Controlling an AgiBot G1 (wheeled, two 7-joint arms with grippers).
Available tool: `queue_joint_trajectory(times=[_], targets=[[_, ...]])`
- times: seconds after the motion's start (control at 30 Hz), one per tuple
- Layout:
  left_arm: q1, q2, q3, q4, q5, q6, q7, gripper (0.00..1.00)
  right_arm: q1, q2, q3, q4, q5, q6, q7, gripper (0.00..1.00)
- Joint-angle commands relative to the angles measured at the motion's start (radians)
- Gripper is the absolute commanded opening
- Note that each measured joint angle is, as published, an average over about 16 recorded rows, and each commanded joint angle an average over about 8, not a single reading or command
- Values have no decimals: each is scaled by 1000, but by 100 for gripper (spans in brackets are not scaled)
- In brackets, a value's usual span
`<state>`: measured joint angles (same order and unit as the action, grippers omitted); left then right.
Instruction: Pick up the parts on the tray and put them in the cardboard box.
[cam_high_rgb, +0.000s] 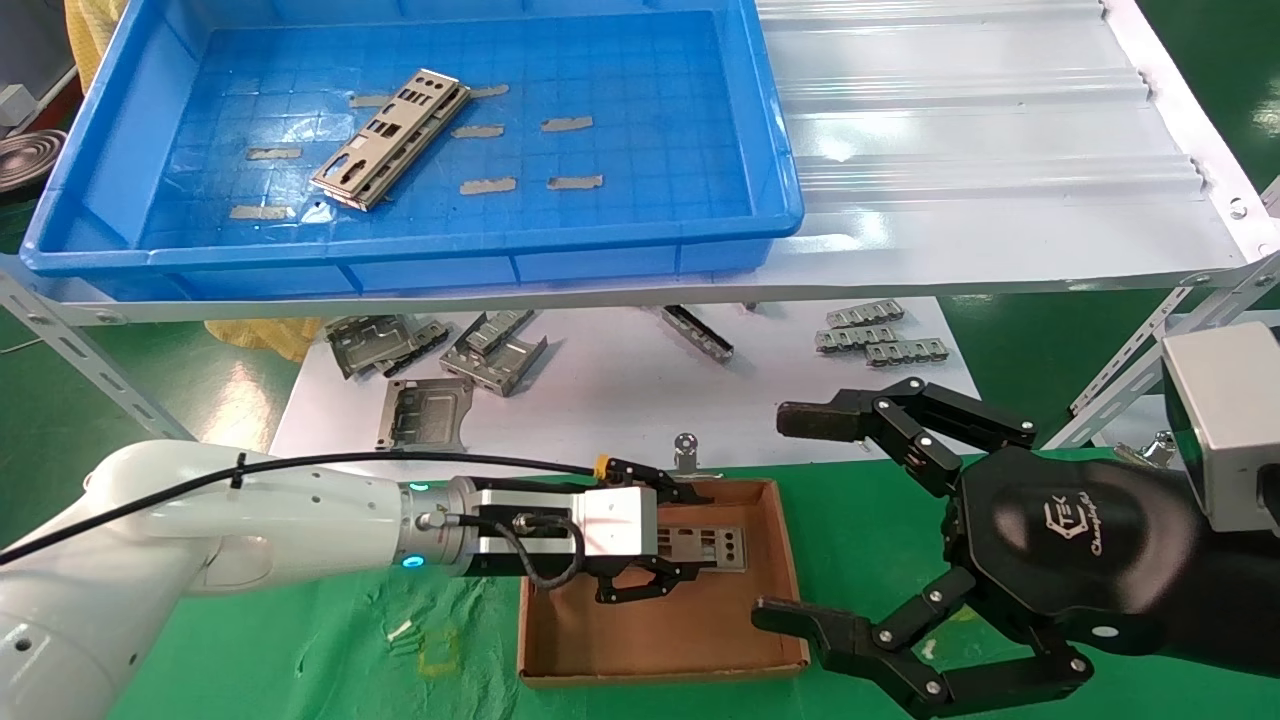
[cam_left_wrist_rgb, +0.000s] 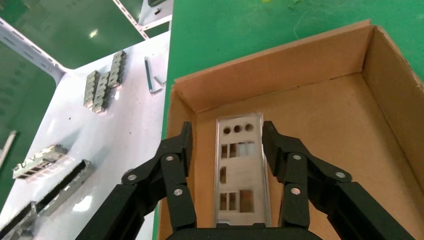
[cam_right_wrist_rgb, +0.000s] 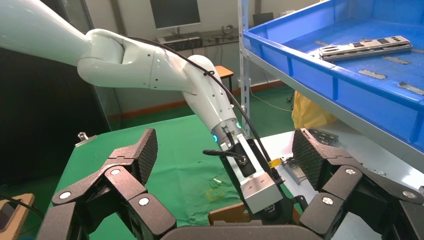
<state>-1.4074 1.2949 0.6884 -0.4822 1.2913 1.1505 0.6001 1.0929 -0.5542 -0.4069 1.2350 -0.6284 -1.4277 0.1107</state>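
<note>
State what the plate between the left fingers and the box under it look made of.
Plate: seemingly thin sheet metal, dull silver-grey, with clean punched round and square holes. Box: brown cardboard, matte, with folded corners and raw edges.

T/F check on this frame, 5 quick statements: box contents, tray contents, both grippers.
1. The left gripper is over the cardboard box. True.
2. A metal plate sits between its open fingers, inside the box. True.
3. The blue tray has no parts left. False: stacked plates remain in it.
4. The right gripper is shut on a plate. False: it is open and holds nothing, beside the box.
5. The box stands on the white sheet. False: it stands on the green mat.
</note>
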Motion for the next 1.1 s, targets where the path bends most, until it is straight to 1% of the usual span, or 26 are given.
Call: queue_joint_trajectory(times=[0.03, 0.13, 0.23, 0.47, 0.57, 0.83, 0.97, 1.1], targets=[[-4, 5, -1, 12, -1, -1, 5, 100, 0, 0, 0, 0, 0, 0, 0, 100], [-12, 1, -7, 26, -17, 26, -8, 100, 0, 0, 0, 0, 0, 0, 0, 100], [-21, -11, -17, 42, -43, 72, -44, 100, 0, 0, 0, 0, 0, 0, 0, 100], [-36, -53, -48, 109, -124, 200, -198, 100, 0, 0, 0, 0, 0, 0, 0, 100], [-39, -68, -58, 136, -149, 234, -241, 100, 0, 0, 0, 0, 0, 0, 0, 100], [-43, -75, -62, 149, -160, 248, -249, 100, 0, 0, 0, 0, 0, 0, 0, 100], [-40, -74, -61, 140, -155, 240, -247, 100, 0, 0, 0, 0, 0, 0, 0, 100], [-29, -88, -69, 112, -164, 240, -259, 100, 0, 0, 0, 0, 0, 0, 0, 100]])
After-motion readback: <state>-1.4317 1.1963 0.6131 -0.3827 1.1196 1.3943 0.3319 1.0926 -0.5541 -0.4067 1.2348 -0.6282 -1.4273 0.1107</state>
